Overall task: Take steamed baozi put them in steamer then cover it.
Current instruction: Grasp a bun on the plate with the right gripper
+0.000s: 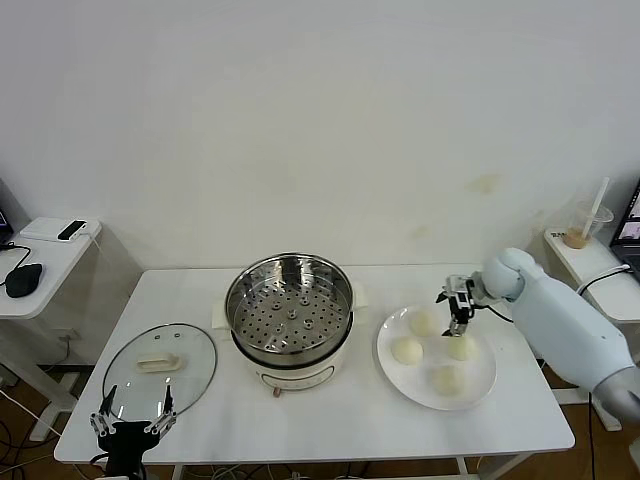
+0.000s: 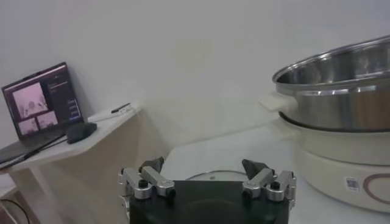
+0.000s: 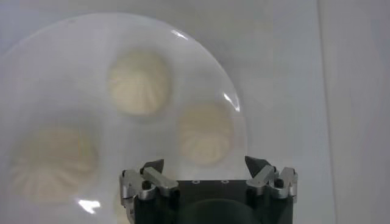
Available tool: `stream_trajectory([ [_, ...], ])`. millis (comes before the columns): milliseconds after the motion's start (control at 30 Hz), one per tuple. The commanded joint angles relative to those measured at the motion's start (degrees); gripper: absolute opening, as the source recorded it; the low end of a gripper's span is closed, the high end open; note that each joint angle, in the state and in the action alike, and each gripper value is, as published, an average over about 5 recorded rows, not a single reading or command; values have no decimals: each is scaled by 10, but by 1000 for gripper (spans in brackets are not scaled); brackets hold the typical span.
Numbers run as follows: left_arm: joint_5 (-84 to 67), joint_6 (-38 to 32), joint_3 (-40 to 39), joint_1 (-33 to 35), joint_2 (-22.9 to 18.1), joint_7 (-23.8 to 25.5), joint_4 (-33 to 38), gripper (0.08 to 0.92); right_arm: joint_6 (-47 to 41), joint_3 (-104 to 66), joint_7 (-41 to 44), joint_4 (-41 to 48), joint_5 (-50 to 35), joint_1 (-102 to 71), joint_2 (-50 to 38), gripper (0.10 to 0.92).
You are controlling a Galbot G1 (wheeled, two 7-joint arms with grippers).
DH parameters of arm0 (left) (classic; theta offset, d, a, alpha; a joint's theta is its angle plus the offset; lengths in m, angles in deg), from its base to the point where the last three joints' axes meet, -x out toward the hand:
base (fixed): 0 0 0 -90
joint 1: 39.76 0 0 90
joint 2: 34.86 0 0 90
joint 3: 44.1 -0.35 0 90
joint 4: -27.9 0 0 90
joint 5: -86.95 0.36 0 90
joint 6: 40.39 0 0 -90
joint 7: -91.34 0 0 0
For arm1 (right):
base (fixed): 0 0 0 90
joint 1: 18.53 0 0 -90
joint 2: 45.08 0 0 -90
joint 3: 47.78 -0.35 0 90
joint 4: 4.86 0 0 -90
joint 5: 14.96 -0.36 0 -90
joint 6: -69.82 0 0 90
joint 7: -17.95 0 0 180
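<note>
Nothing done yet: right pincer (image 1: pixel 458 312) hovering open w/ four baozi (image 1: pixel 407 351) below, steamer (image 1: pixel 289 305) sitting empty, glass lid (image 1: pixel 160 365) off; left pincer (image 1: pixel 133 422) idling open.

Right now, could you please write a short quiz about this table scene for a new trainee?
1. True or false: the steamer already holds a baozi.
2. How many baozi lie on the white plate?
3. Where is the glass cover? A) on the steamer B) flat on the table, on the robot's left of the steamer C) on the plate

Key:
1. False. Its perforated bottom is bare.
2. Four, one of them the baozi nearest the steamer.
3. B. The left gripper waits open at the table edge near it, while the right gripper hangs open over the plate.
</note>
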State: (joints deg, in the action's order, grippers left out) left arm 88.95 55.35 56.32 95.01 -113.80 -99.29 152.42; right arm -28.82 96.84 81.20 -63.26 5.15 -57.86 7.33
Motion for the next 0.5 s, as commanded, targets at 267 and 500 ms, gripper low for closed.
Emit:
stream_trajectory([
  [267, 1, -1, 3, -1, -1, -1, -2, 823, -3, 30, 1, 36, 10, 19, 34, 823],
  [500, 1, -3, 5, 1, -1, -5, -1, 823, -8, 31, -7, 48, 15, 21, 50, 809],
])
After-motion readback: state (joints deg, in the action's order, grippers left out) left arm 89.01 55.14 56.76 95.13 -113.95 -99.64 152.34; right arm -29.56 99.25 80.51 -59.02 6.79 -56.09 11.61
